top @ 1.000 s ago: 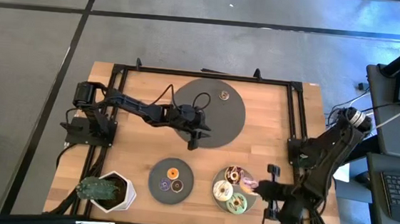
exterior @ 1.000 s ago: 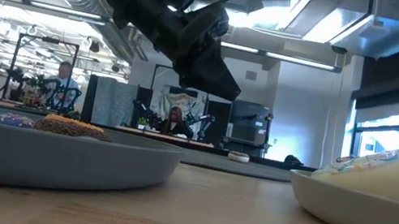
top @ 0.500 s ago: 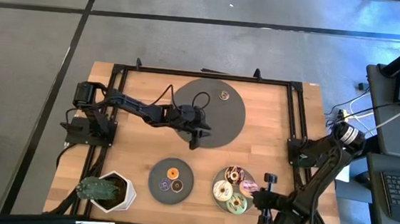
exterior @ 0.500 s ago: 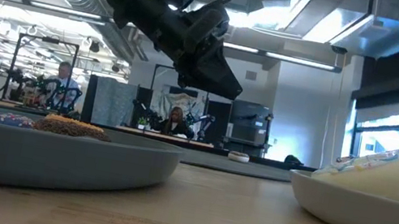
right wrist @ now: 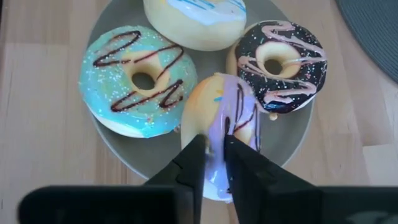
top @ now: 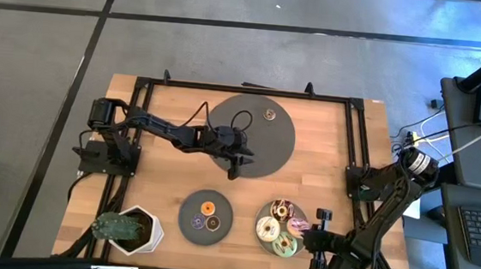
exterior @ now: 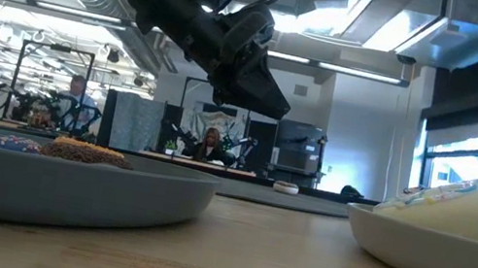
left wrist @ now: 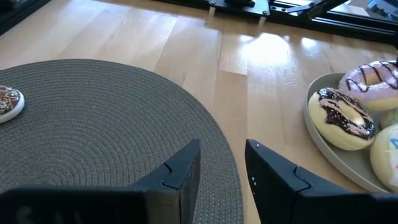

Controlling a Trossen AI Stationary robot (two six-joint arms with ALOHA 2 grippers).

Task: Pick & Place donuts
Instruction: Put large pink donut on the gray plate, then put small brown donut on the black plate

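Note:
Four larger donuts lie on a grey plate (right wrist: pixel 115 152) near the table's near right corner: turquoise-iced (right wrist: pixel 138 81), cream with blue icing (right wrist: pixel 194 15), chocolate with pink drizzle (right wrist: pixel 280 59), and a lilac-pink one (right wrist: pixel 219 112). My right gripper (right wrist: pixel 214 163) (top: pixel 308 232) is opening around the lilac-pink one. Three mini donuts rest on a smaller grey plate (top: pixel 194 205). A small sprinkled donut (top: pixel 270 114) lies on the round dark mat (top: pixel 261 140). My left gripper (left wrist: pixel 222 168) (top: pixel 236 165) hovers open over the mat's near edge. My right gripper is releasing the lilac-pink donut's rim (right wrist: pixel 214 140) from between the two fingers, one on each flat face. The fingers come from the plate's right side, slanting down. The donut stands tipped up on edge among the others; whether it is clear of the plate I cannot tell.
A potted cactus (top: pixel 121 227) stands at the near left corner. Black frame rails (top: pixel 354 135) run along the table's edges. Bare wood (top: pixel 323 175) lies between the mat and both plates. In the low view, people sit in the room far behind the table.
My right arm has swung its elbow toward the table's near edge, and its gripper has come down lower over the plate of larger donuts. The left arm has barely moved.

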